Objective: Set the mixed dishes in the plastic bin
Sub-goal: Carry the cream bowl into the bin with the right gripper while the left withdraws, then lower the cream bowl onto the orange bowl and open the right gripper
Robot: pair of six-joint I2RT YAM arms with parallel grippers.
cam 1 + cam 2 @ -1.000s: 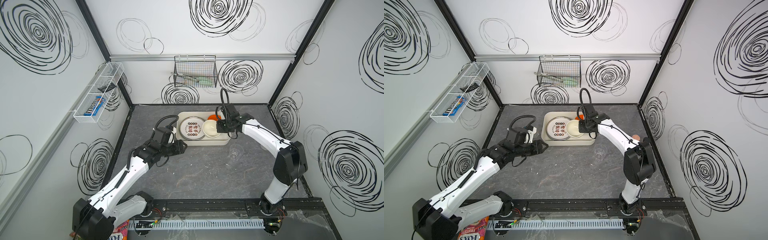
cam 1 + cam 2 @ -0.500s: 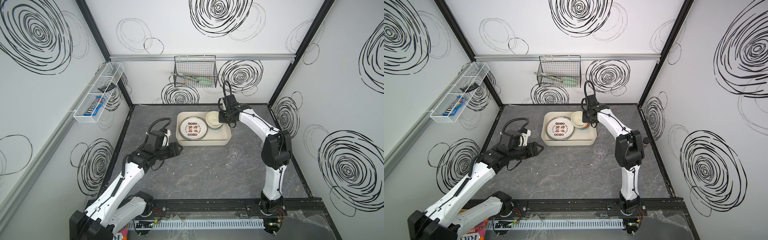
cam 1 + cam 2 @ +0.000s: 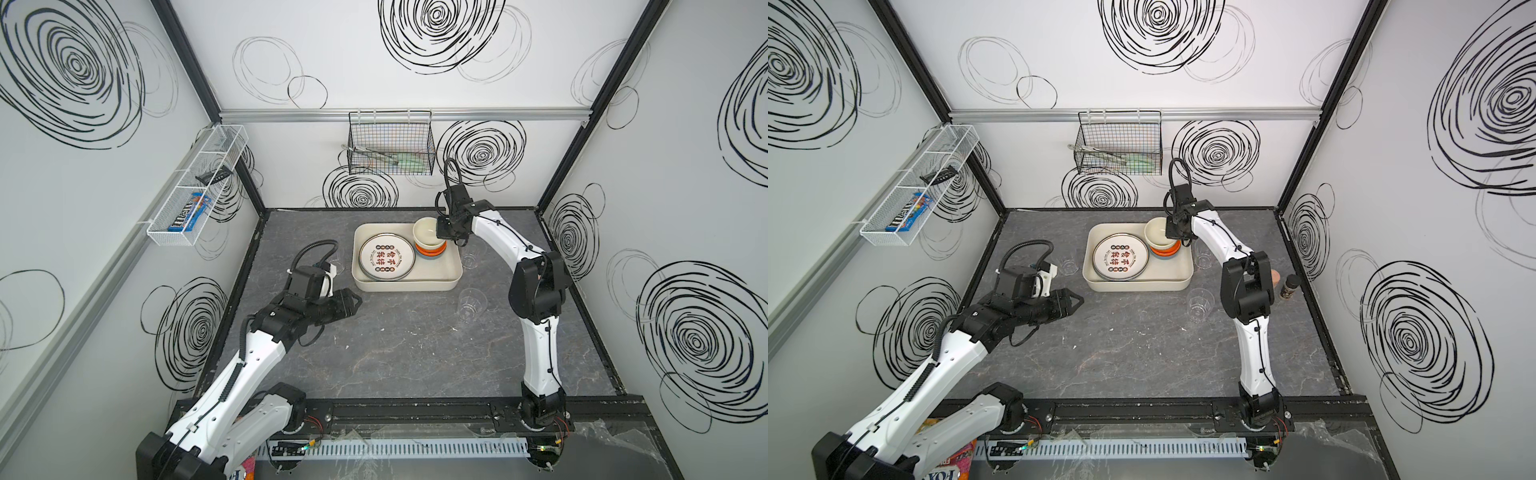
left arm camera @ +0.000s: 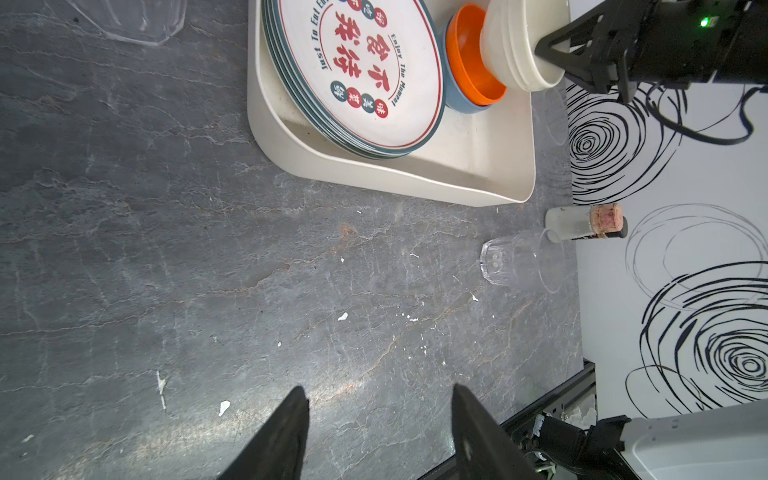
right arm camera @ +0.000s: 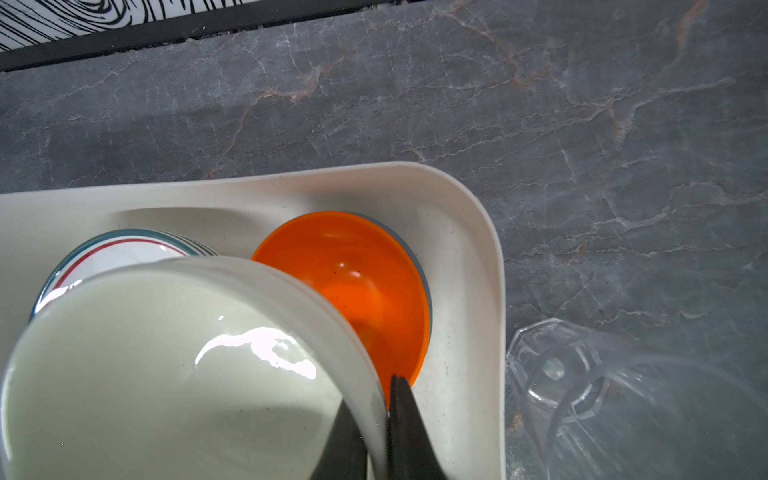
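In both top views the right gripper (image 3: 441, 233) gripped the cream bowl (image 3: 424, 232) over the orange bowl (image 3: 432, 250) in the far corner of the plastic bin (image 3: 407, 286), farther back than a second before. The open left gripper (image 3: 353, 301) had backed away from the bin. In the left wrist view, the plate (image 4: 353, 70) in the bin read "Just To Eat" and "Enjoy The Moment".

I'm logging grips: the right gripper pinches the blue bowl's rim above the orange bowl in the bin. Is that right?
Not quite. The right gripper pinches the rim of the cream bowl, not the blue one; the blue bowl sits under the orange bowl in the bin. The right wrist view shows the cream rim between the jaws.
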